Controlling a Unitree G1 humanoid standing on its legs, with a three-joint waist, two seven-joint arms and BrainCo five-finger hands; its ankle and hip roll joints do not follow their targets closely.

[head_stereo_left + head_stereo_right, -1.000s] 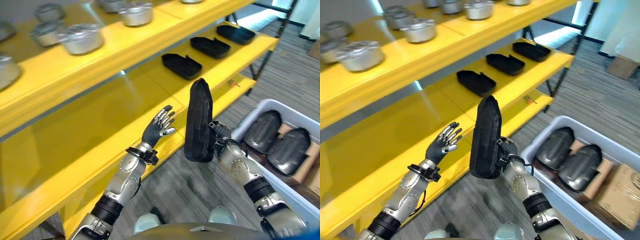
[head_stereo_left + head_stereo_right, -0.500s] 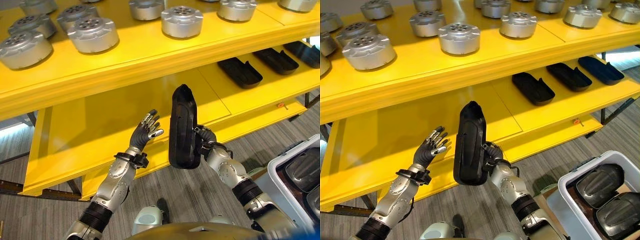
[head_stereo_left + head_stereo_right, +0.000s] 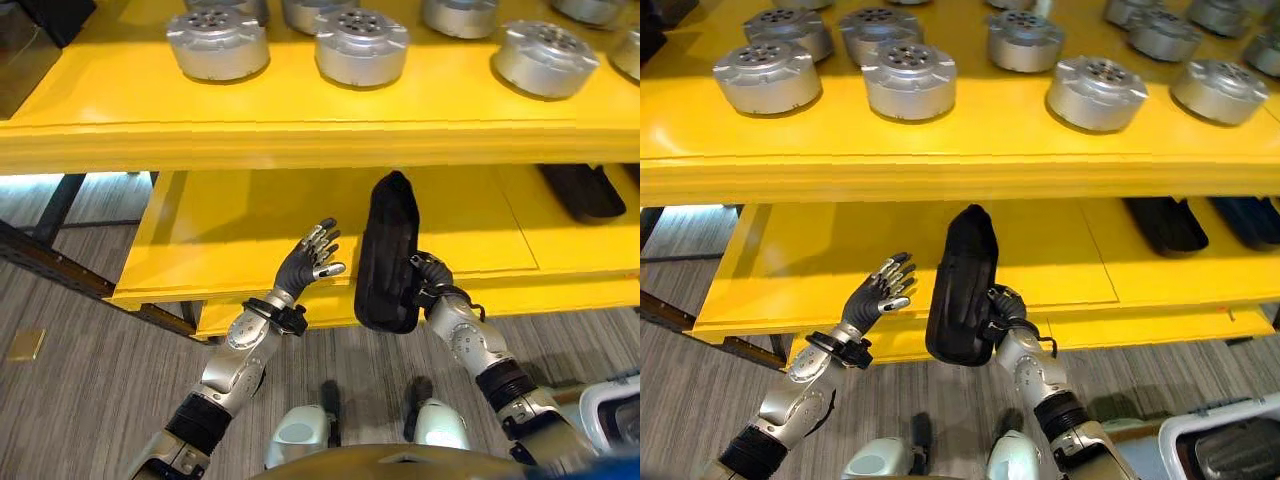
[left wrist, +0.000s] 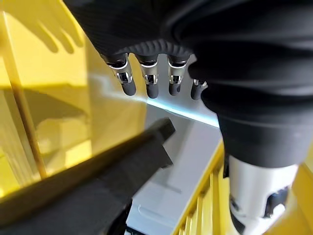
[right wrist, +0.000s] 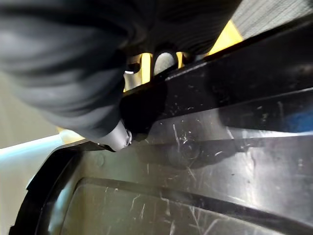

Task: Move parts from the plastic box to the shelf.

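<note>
Two hands up in front of the yellow shelf. My left hand sits at about 9 o'clock of the part, fingers straight and spread, holding nothing, thumb side turned toward the part with a gap between them. The black part is held upright in the air in front of the lower shelf board, its top just under the upper board's front lip. My right hand grips it low on its 3 o'clock side, fingers wrapped round the rim; the right wrist view shows the scuffed black inner face right against the hand. I see silver round housings in rows on the upper board at 12 o'clock. More black parts lie flat on the lower board at 3 o'clock. A corner of the plastic box shows at 4 o'clock on the floor.
</note>
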